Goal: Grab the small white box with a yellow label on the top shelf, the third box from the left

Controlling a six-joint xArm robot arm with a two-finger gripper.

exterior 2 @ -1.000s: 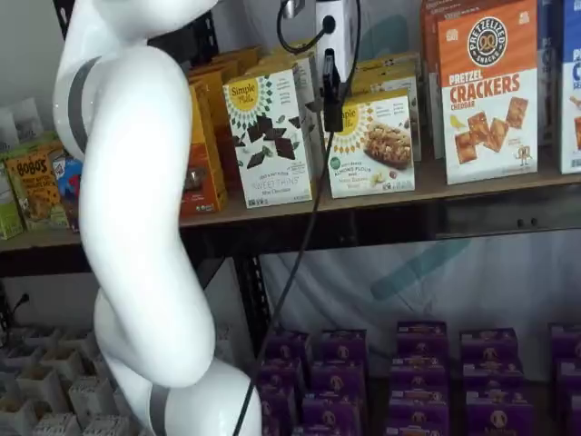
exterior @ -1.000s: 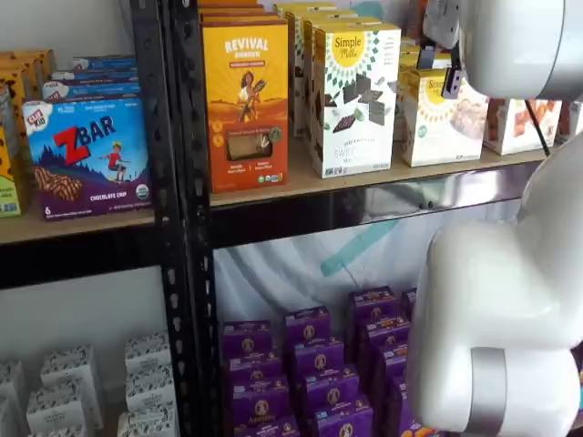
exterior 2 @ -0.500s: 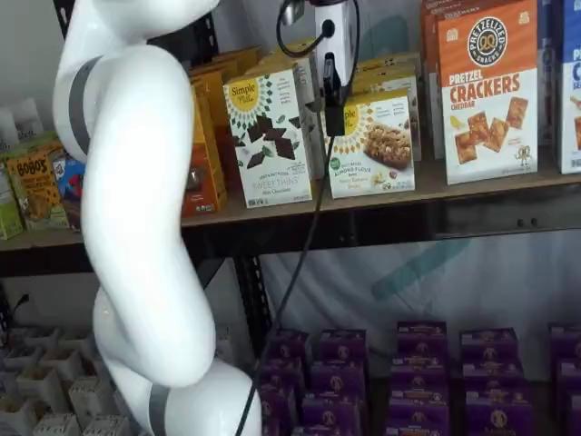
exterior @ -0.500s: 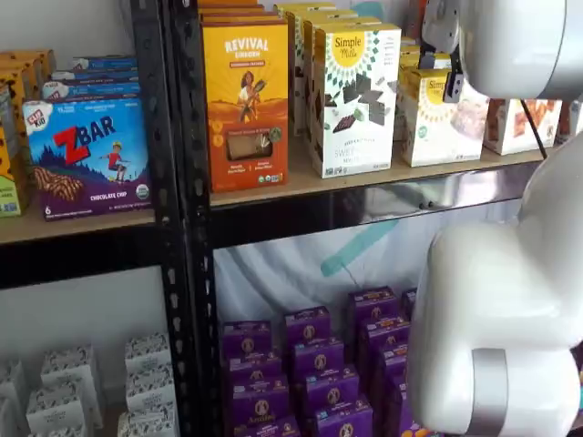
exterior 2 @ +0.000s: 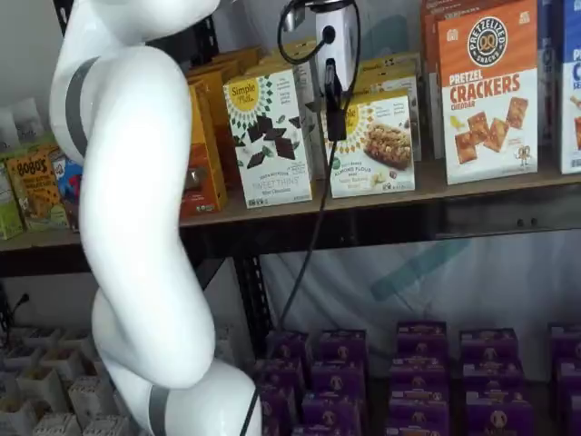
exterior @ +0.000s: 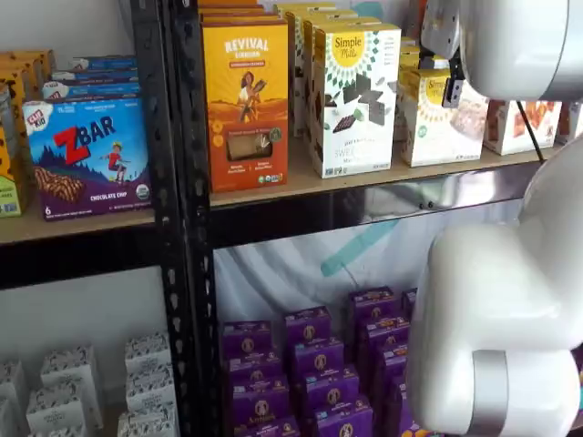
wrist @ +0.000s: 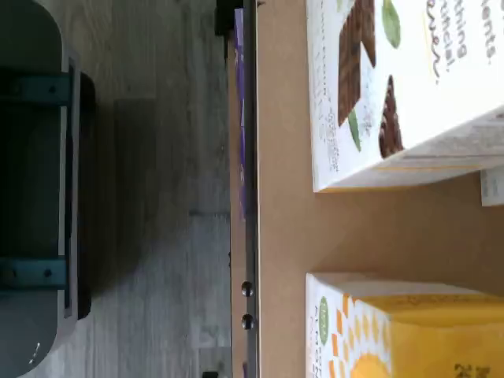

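Shelf view: we're in approach; gripper (exterior 2: 335, 107) before the small white box (exterior 2: 379, 145) on the top shelf (exterior 2: 472, 183), fingers spread wide. Next: advance, straddle, close.

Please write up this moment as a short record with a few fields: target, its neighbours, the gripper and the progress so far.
target: small white box, upright at the front edge of the top shelf
left neighbour: taller white box with dark pieces pictured
right neighbour: pretzel crackers box
gripper: gripper hangs in front of the target's left part in a shelf view; fingers seen side-on, gap not visible
progress: box not yet gripped
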